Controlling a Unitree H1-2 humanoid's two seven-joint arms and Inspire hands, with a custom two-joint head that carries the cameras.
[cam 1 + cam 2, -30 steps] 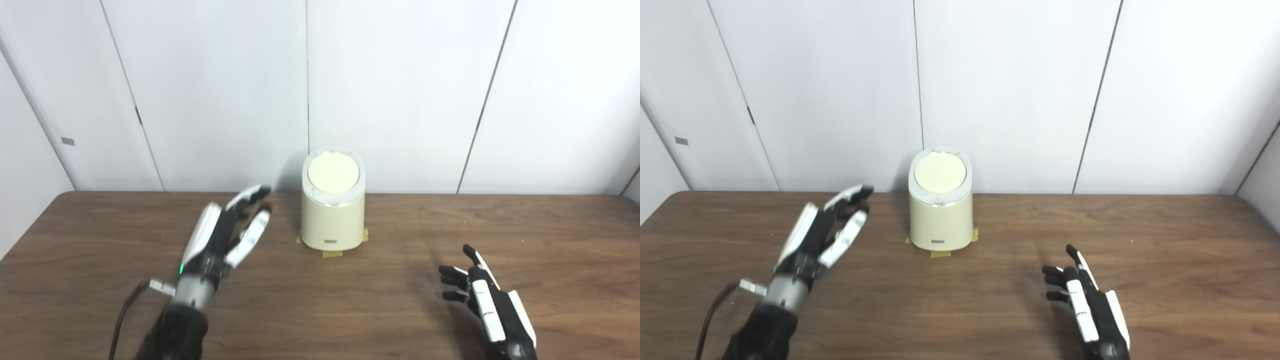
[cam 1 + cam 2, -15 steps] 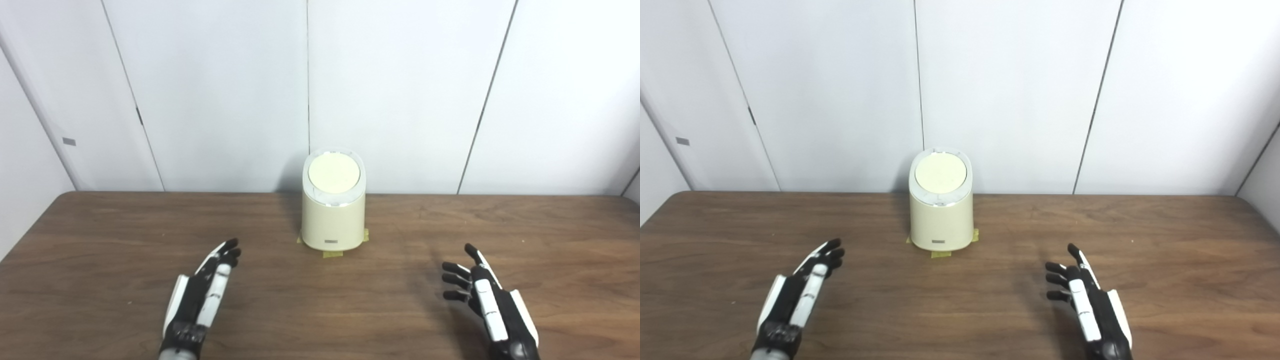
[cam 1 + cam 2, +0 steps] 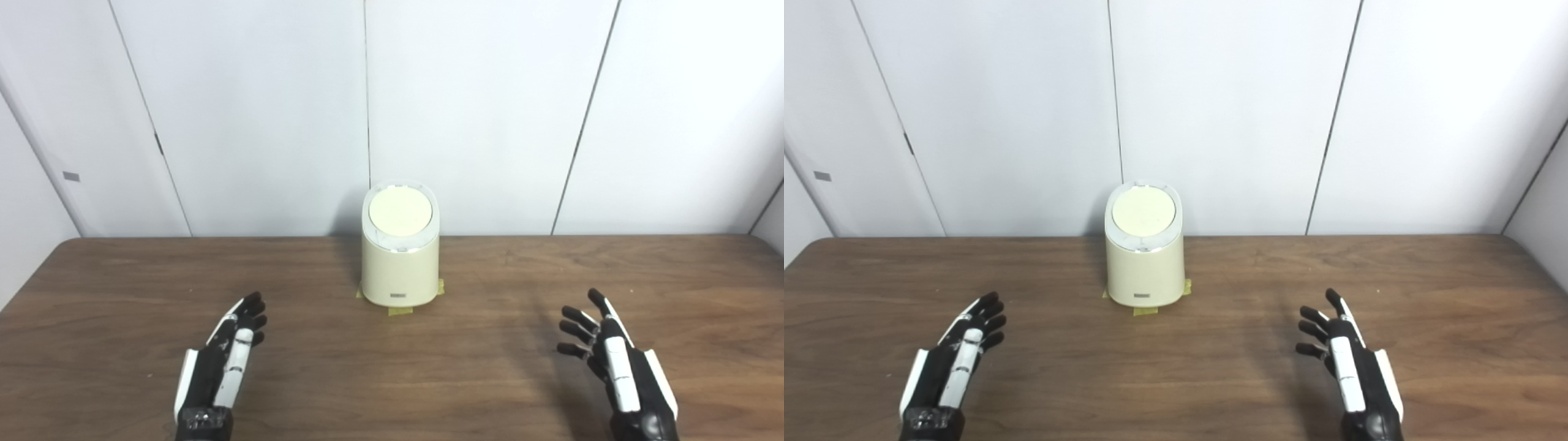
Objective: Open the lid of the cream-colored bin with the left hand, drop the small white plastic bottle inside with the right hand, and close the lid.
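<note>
Cream-colored bin (image 3: 399, 266) with its lid (image 3: 400, 212) shut, on the far middle of my table (image 3: 429, 367), both hands empty.

Largest first: the brown wood table fills the lower half of my view, set against white wall panels (image 3: 478, 110). The bin is a rounded, upright tub with a pale round lid, a small label low on its front and yellow tape (image 3: 399, 310) under its base. My left hand (image 3: 220, 364) and right hand (image 3: 615, 361) hover above the table near the front edge, well apart from the bin, fingers spread; both wrists are cut off by the frame. I see no bottle. Since 1 second ago the left hand has dropped back from beside the bin, and the camera has shifted slightly.
</note>
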